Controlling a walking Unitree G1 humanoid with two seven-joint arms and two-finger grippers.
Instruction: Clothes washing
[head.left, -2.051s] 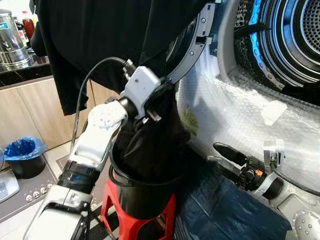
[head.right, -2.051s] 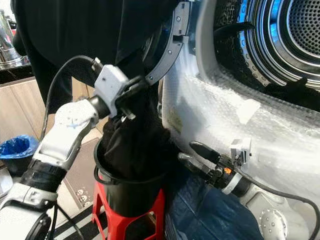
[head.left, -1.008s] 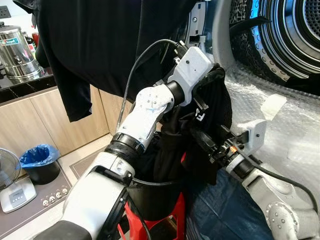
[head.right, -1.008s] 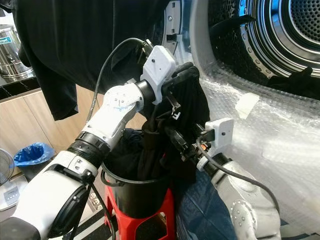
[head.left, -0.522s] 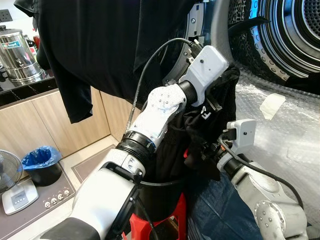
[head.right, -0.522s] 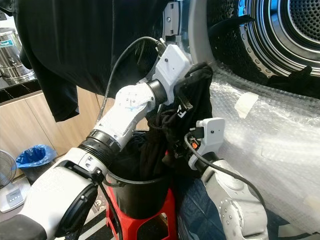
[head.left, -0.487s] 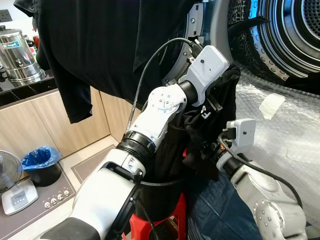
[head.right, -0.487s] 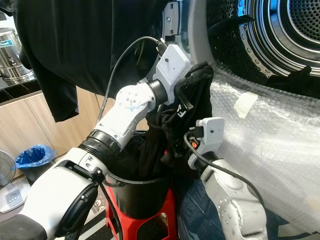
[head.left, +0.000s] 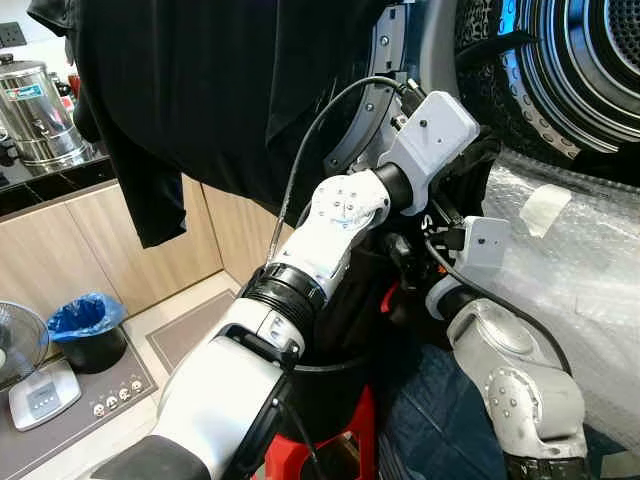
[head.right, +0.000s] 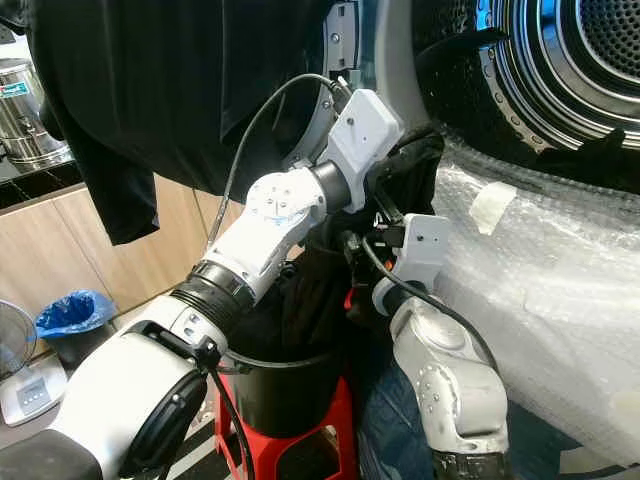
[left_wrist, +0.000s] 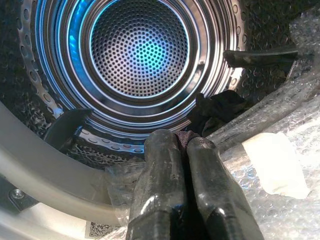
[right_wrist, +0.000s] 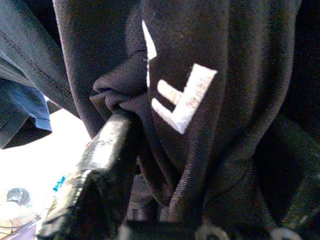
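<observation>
Head views: even indoor light, sharp, with soft shadows under the hanging black cloth (head.left: 200, 90). Bubble wrap (head.left: 590, 250) glints white. Left wrist view: the drum (left_wrist: 140, 50) glows blue from within; the near fingers (left_wrist: 162, 185) carry glare and are slightly soft. Right wrist view: dim, close garment (right_wrist: 200, 100) blurred, background overexposed white.

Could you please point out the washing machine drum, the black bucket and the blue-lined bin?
washing machine drum (left_wrist: 139, 52), left wrist view, perforated back wall.
black bucket (head.right: 285, 385), right eye view, front wall.
blue-lined bin (head.left: 88, 318), left eye view, blue liner.
</observation>
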